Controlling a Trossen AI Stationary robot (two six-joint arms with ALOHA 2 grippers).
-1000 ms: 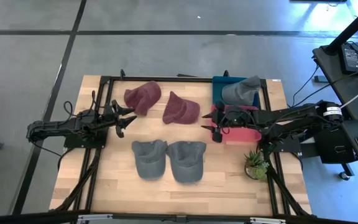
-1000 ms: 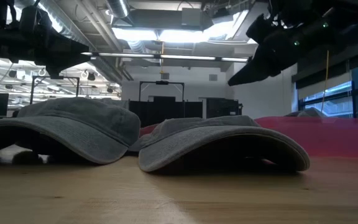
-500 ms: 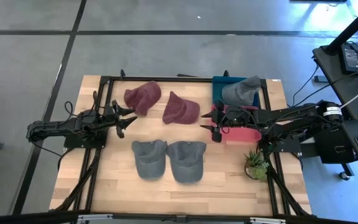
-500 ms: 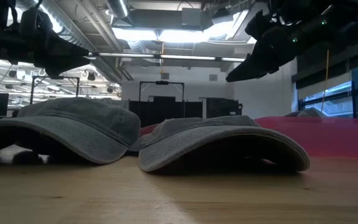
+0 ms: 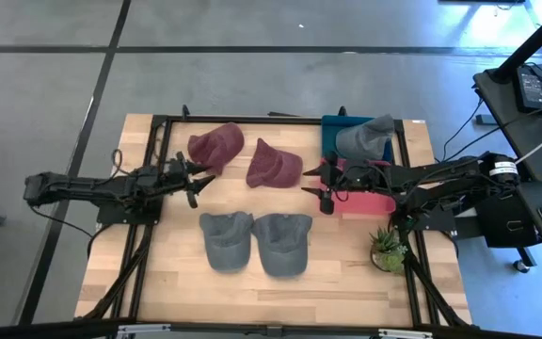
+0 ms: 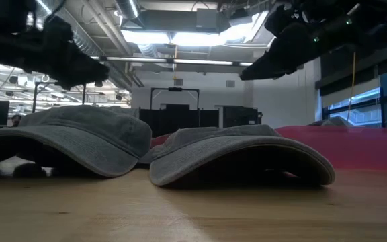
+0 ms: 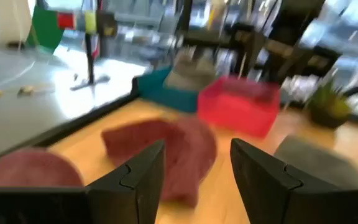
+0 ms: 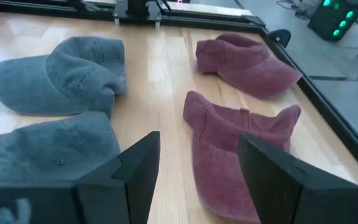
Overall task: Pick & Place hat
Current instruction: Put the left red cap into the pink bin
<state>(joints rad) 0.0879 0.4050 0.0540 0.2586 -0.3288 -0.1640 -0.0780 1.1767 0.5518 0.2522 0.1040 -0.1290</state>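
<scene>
Left hand [image 5: 196, 180] has advanced across the bench [image 5: 346, 282] toward the maroon hats; right hand [image 5: 323, 185] has risen slightly.

Left hand: fingers spread, empty, just beside the left maroon hat [image 5: 215, 147]. Right hand: fingers spread, empty, at the edge of the red bin [image 5: 370, 202], near the right maroon hat [image 5: 273, 165]. Two grey hats [image 5: 255, 242] lie side by side at bench centre. A third grey hat [image 5: 365, 138] rests in the teal bin [image 5: 329, 134].
</scene>
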